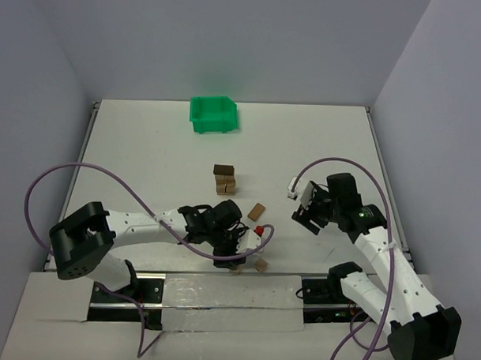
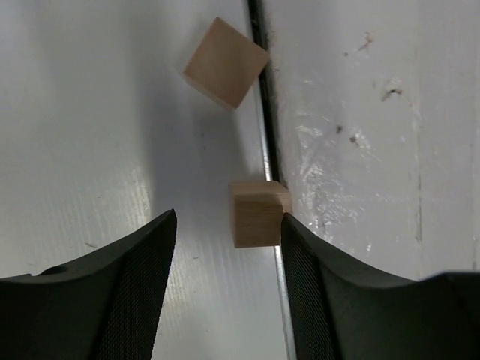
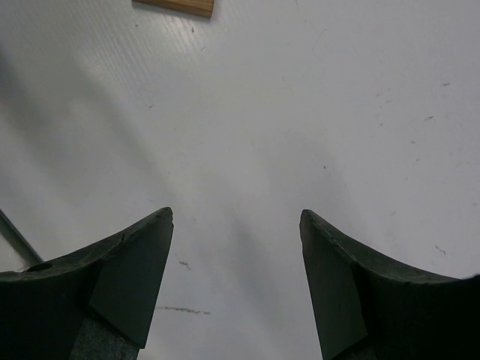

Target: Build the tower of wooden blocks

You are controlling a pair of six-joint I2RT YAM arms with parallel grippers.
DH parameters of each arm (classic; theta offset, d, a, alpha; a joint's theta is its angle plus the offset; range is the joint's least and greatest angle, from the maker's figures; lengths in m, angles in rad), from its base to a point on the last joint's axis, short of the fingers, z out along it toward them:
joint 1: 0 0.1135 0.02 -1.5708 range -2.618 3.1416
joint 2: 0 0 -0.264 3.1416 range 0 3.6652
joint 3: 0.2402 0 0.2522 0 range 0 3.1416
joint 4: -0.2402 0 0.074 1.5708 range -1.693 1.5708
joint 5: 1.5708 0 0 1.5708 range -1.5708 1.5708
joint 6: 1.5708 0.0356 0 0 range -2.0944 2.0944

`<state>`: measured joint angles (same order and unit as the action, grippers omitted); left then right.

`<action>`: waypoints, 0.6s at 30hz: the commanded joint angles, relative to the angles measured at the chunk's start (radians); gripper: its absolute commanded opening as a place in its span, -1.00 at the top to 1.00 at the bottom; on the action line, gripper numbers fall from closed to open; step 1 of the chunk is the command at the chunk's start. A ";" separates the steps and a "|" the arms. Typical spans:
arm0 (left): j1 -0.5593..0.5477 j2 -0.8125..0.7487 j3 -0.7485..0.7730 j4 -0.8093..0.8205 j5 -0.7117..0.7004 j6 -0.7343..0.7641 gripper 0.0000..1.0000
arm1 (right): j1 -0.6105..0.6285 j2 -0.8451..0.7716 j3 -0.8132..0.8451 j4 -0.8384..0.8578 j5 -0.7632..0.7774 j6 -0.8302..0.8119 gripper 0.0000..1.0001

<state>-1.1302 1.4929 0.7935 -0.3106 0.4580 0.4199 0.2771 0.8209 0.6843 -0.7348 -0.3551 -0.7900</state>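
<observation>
White worktop (image 1: 147, 145) carries the part-built wood block tower (image 1: 225, 180) at its middle. A loose cube (image 2: 257, 214) is straddled by the left tool (image 2: 226, 219), not yet clenched; the cube should be centred before closing. The right tool (image 3: 236, 214) is released, empty.

- wood block tower (image 1: 224, 180): bare wood, matt; top piece dark brown, lower ones light tan.
- loose cube (image 2: 259, 214), on the arms' side of the tower: pale unfinished wood, faint grain, dull faces.
- table (image 1: 146, 161) around the tower: white sheet, matt, fine faint ribbing.
- base board (image 2: 375, 150), farther from the tower than the cube: white, glossier, scratched and speckled.
- left gripper (image 2: 226, 221) fingers (image 2: 142, 292): black plastic, pads finely cross-hatched.
- green bin (image 1: 213, 115), beyond the tower: smooth plastic, slight gloss.
- cables (image 1: 83, 167): purple, smooth sheath.
</observation>
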 commanded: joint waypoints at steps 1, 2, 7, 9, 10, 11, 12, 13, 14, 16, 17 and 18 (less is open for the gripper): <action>-0.012 0.007 -0.012 0.087 -0.073 -0.023 -0.27 | -0.012 -0.012 -0.007 0.004 0.012 -0.010 -0.51; -0.015 0.007 -0.016 0.086 -0.080 -0.018 -0.25 | -0.014 -0.008 -0.005 0.003 0.013 -0.011 -0.51; -0.031 -0.009 -0.057 0.071 -0.098 0.014 -0.18 | -0.026 0.014 0.015 0.007 0.006 -0.015 -0.51; -0.039 -0.022 -0.078 0.063 -0.101 0.030 -0.17 | -0.030 0.022 0.019 0.008 0.004 -0.016 -0.52; -0.042 -0.028 -0.086 0.059 -0.103 0.036 -0.17 | -0.030 0.024 0.020 0.008 0.003 -0.017 -0.52; -0.044 -0.034 -0.094 0.056 -0.104 0.039 -0.17 | -0.030 0.027 0.019 0.010 0.002 -0.017 -0.51; -0.045 -0.042 -0.100 0.053 -0.105 0.040 -0.16 | -0.030 0.030 0.018 0.011 0.001 -0.017 -0.52; -0.045 -0.042 -0.101 0.053 -0.109 0.040 -0.16 | -0.030 0.031 0.018 0.011 0.001 -0.017 -0.52; -0.045 -0.049 -0.108 0.057 -0.123 0.035 -0.16 | -0.031 0.034 0.020 0.012 -0.002 -0.014 -0.52; -0.045 -0.058 -0.115 0.065 -0.136 0.024 -0.15 | -0.033 0.038 0.025 0.012 -0.006 -0.011 -0.52; -0.045 -0.060 -0.116 0.068 -0.145 0.020 -0.14 | -0.033 0.040 0.026 0.012 -0.007 -0.009 -0.51; -0.044 -0.063 -0.115 0.070 -0.149 0.018 -0.14 | -0.032 0.041 0.027 0.012 -0.008 -0.007 -0.52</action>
<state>-1.1729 1.4337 0.7120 -0.2081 0.3965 0.4229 0.2537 0.8576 0.6804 -0.7340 -0.3521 -0.8013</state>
